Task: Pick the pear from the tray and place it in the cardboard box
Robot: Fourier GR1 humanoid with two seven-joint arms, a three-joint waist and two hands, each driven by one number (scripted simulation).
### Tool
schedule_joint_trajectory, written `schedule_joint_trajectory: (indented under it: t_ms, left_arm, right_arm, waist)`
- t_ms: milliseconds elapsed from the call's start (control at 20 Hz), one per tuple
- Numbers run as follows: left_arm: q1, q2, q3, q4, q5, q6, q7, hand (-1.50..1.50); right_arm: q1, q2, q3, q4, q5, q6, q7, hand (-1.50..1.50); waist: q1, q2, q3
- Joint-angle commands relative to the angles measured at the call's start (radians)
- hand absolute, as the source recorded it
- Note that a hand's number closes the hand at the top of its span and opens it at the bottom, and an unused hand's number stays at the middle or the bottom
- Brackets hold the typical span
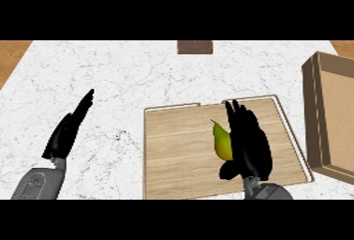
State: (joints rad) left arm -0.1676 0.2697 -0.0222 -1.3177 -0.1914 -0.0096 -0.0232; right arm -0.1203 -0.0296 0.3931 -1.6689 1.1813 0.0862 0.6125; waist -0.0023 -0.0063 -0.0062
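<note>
White marble with thin grey veins covers the counter [138, 75], and bare wood shows past its far left and far right corners. Toward the near edge, right of the middle, lies a pale wooden tray [180, 154] with a raised rim and a small notch in its far side. Near the tray's left-right middle, about midway between its far and near sides, lies the pear [221, 142], yellow-green, its narrow end pointing toward the far edge of the counter.

Right against the pear's right side is the right hand [247, 143], its grey forearm coming up from the near edge. Its fingers [239, 112] stretch long toward the tray's far rim, while the thumb [228, 169] bends in below the pear's fat end. It looks to be cupping the fruit from the side, but I cannot tell whether it truly has hold of it.

At the counter's right edge stands the cardboard box [330, 112], brown, open at the top, just beside the tray.

Over the marble near the left edge, well clear of the tray, the left hand [66, 133] rests with fingers straight and relaxed.

A small dark brown block [194, 47] sits at the far edge.
</note>
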Motion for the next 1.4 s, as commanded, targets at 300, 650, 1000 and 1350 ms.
schedule_joint_trajectory:
  t_ms: [300,650,1000,1350]
  left_arm:
    - [0.074,-0.024,-0.001,-0.024,-0.048,0.001,-0.055,0.00]
    - [0.101,-0.014,0.004,-0.135,-0.036,-0.027,0.023,0.00]
    - [0.070,-0.083,-0.017,-0.072,-0.092,0.038,0.000,0.00]
    - [0.027,-0.049,0.038,-0.021,-0.060,-0.013,-0.013,0.00]
  right_arm:
    - [-0.019,0.028,-0.021,0.173,-0.025,-0.089,-0.066,-1.50]
    - [-0.079,-0.044,-0.024,0.201,0.125,-0.187,-0.120,1.50]
    - [-0.090,0.013,-0.001,0.234,0.241,-0.307,-0.080,1.50]
    - [-0.051,-0.086,-0.041,0.035,0.163,-0.035,-0.125,1.50]
  waist:
    - [0.006,0.007,0.006]
    - [0.012,0.005,0.007]
    - [0.008,0.006,0.006]
    - [-0.001,0.006,0.006]
